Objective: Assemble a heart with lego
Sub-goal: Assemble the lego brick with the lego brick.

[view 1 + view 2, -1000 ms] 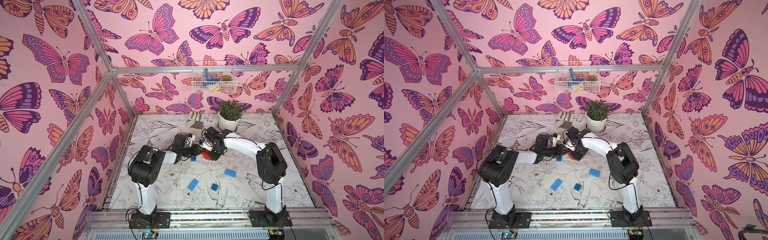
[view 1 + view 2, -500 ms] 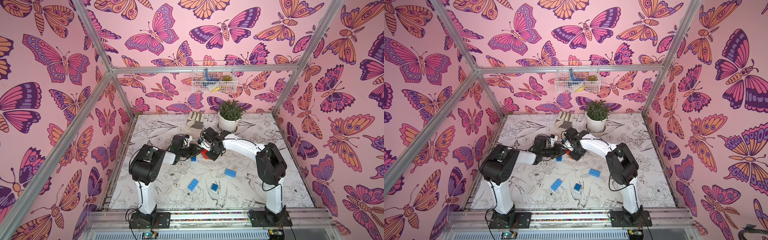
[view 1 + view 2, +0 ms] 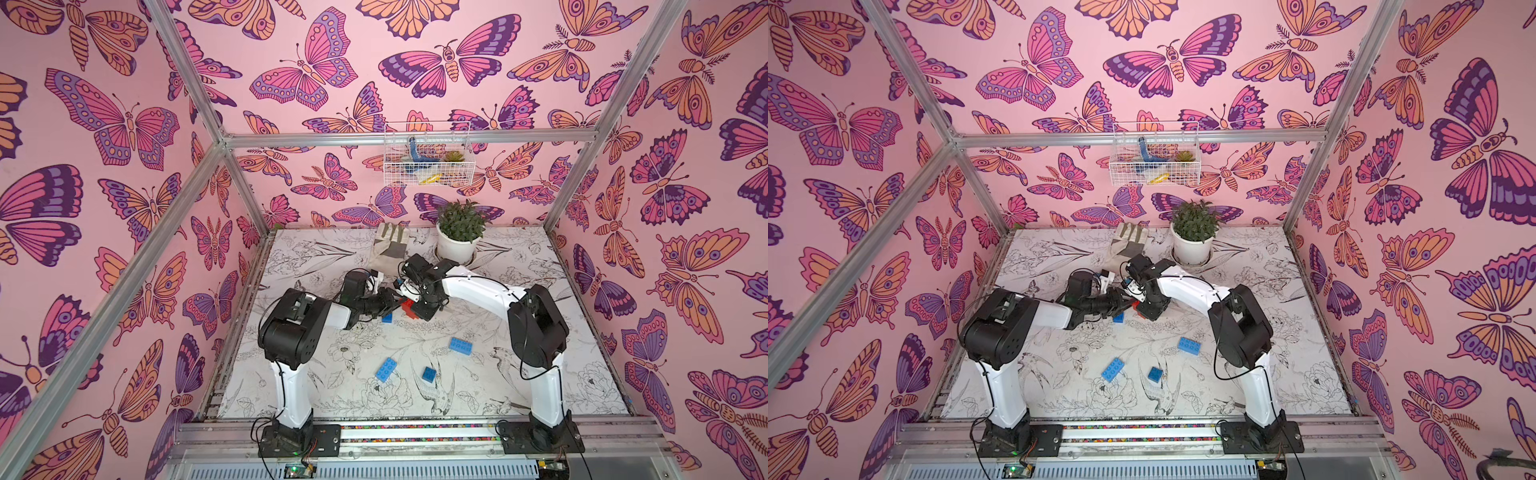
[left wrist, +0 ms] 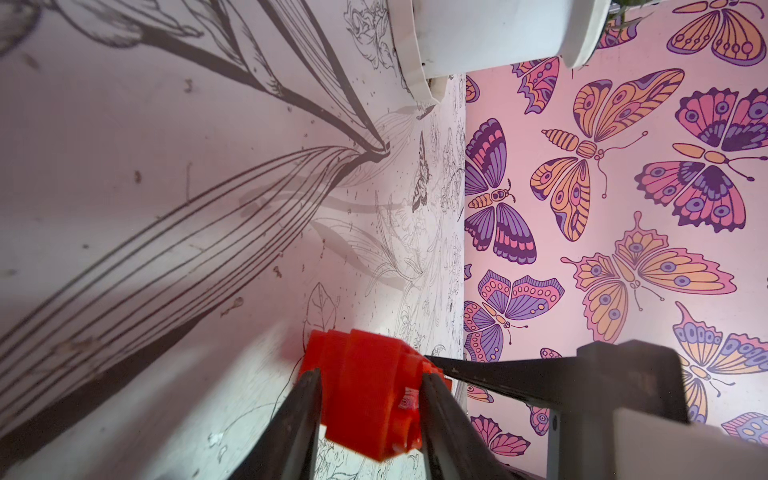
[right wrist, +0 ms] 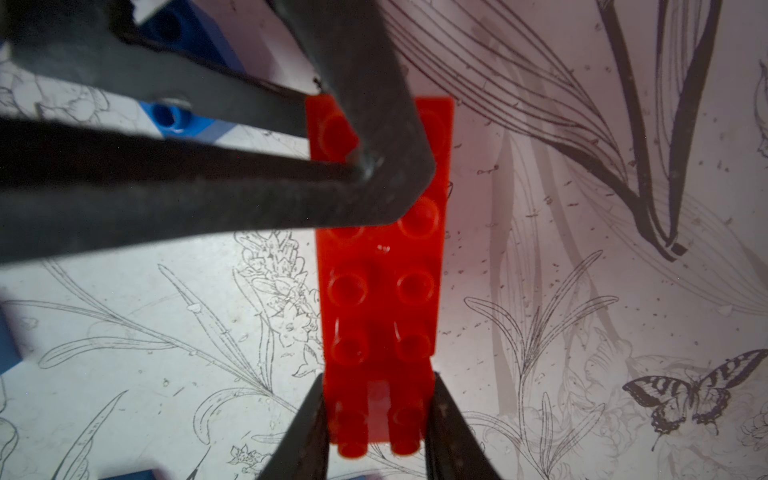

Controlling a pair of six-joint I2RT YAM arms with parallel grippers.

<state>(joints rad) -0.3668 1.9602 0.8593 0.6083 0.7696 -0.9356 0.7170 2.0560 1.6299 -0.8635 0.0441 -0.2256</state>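
Item: red lego [image 3: 409, 308], mid-frame in both top views, at desk [image 3: 478, 390] centre. Your right tool [image 5: 378, 380] clamps one end as anchor; left tool [image 4: 370, 376] pinches other end, probably seating brick. Blue lego [image 3: 386, 369] loose, lower frame.

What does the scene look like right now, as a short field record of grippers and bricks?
left gripper: shut on one end of the red studded plastic brick assembly
right gripper: shut on its opposite end
blue studded plastic bricks: four loose on the flower-printed table, two long, two small
blue on assembly: none visible
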